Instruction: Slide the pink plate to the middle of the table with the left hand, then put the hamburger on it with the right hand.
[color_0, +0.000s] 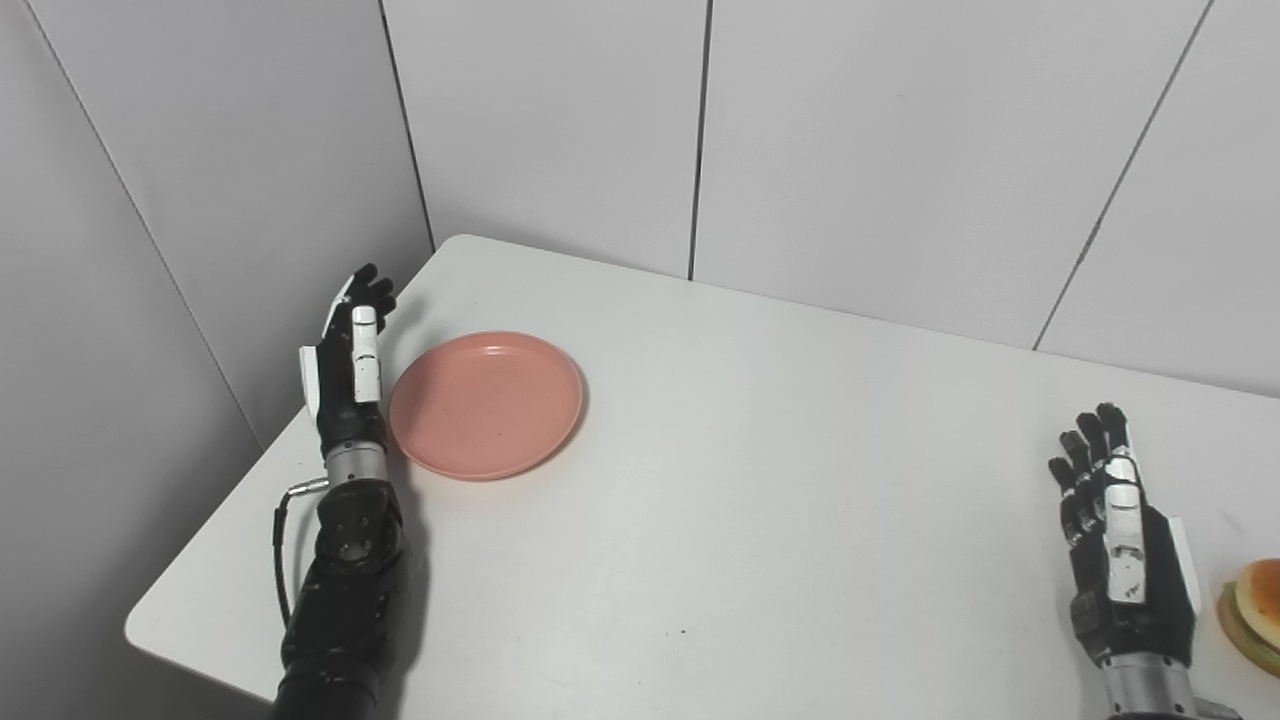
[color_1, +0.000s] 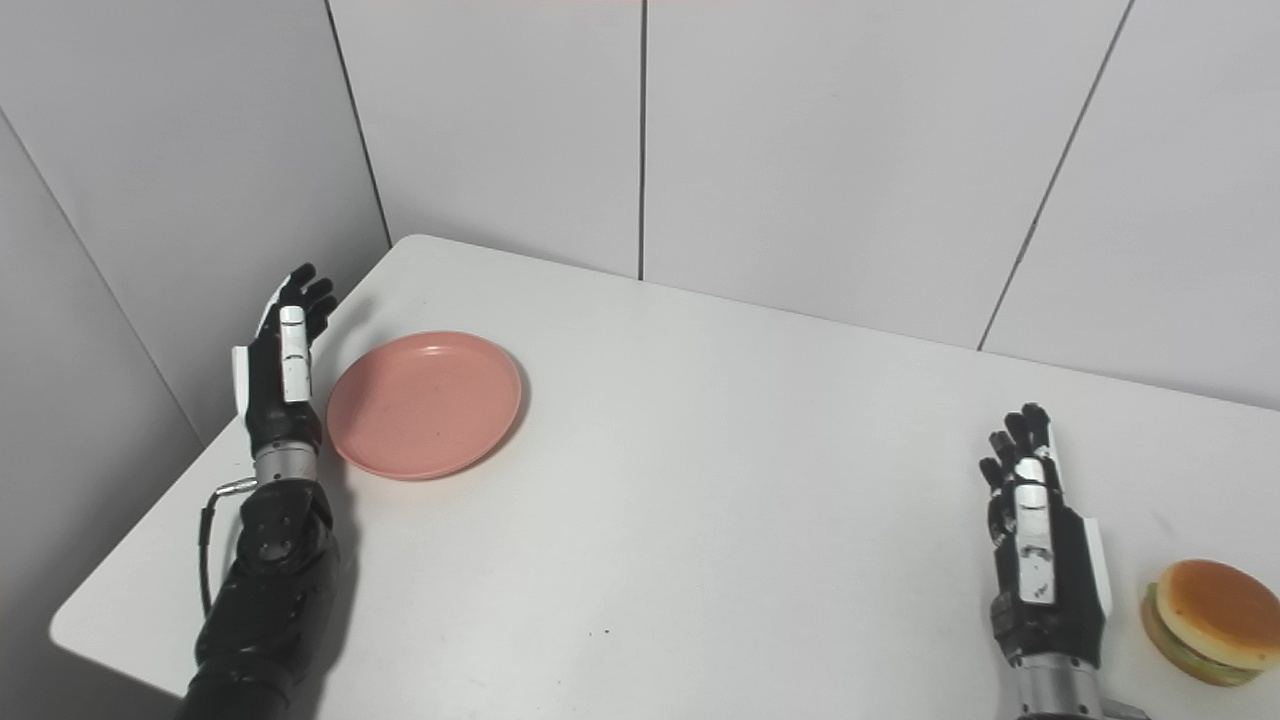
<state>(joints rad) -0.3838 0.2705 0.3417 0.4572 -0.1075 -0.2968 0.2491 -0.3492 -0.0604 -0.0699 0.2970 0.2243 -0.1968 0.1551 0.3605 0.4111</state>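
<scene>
Left eye view: the pink plate (color_0: 486, 404) lies flat on the white table (color_0: 760, 500), near the far left corner and well short of the middle. My left hand (color_0: 349, 365) stands edge-on just beside the plate's left rim, fingers extended and holding nothing; whether the palm touches the rim cannot be determined. My right hand (color_0: 1120, 540) is released, fingers apart and raised, near the right edge of the table. The hamburger (color_0: 1252, 615) is cut off by the frame edge just to the right of that hand. Right eye view: the hamburger (color_1: 1212, 620) is fully visible, resting on the table just beside my right hand (color_1: 1040, 545) and not touching it. The plate (color_1: 424, 403) appears empty, with a shallow raised rim. Handling judgement: the plate looks rigid, light and smooth, so it should slide readily; apply the push low on the left rim with the flat of the left hand (color_1: 283, 370) to avoid tipping it. The hamburger looks soft and layered; take hold across the bun sides with moderate pressure, keeping it level so the layers do not shift.
</scene>
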